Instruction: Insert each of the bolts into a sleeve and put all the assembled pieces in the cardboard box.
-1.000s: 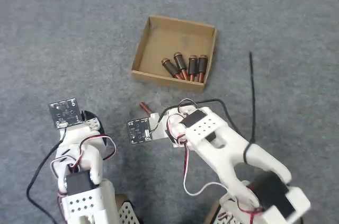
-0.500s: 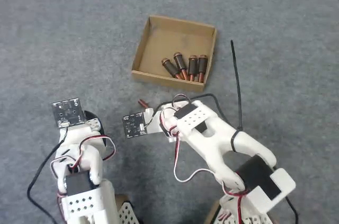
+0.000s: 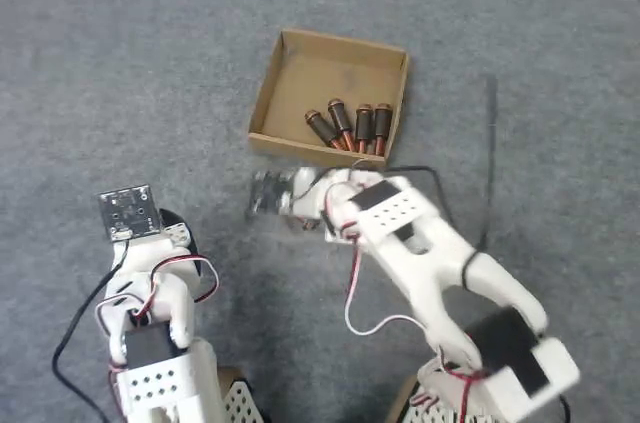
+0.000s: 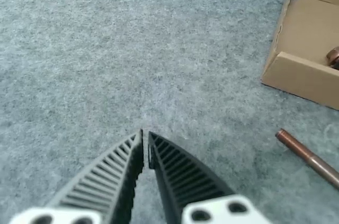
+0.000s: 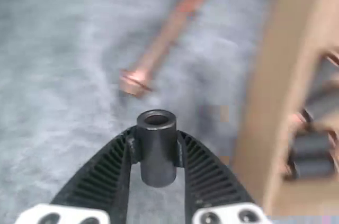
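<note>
The cardboard box [image 3: 268, 93] stands at the back of the grey carpet with several assembled pieces [image 3: 350, 126] lying along its near wall. My right gripper [image 5: 156, 152] is shut on a dark sleeve [image 5: 156, 144], held upright with its bore showing. It hovers just in front of the box [image 5: 275, 102], and a loose copper bolt [image 5: 164, 38] lies on the carpet beyond the sleeve. In the high view the right gripper [image 3: 288, 203] sits by the box's near wall. My left gripper [image 4: 145, 135] is shut and holds nothing, low over the carpet, with the bolt [image 4: 307, 158] off to its side.
The right arm's black cable [image 3: 488, 163] trails over the carpet to the right of the box. The left arm [image 3: 150, 283] stays at the near left. Bare carpet lies to the left of the box and across the far side.
My right arm has swung with the sleeve toward the box's near wall, and its cable has shifted on the carpet. The left arm has not moved.
</note>
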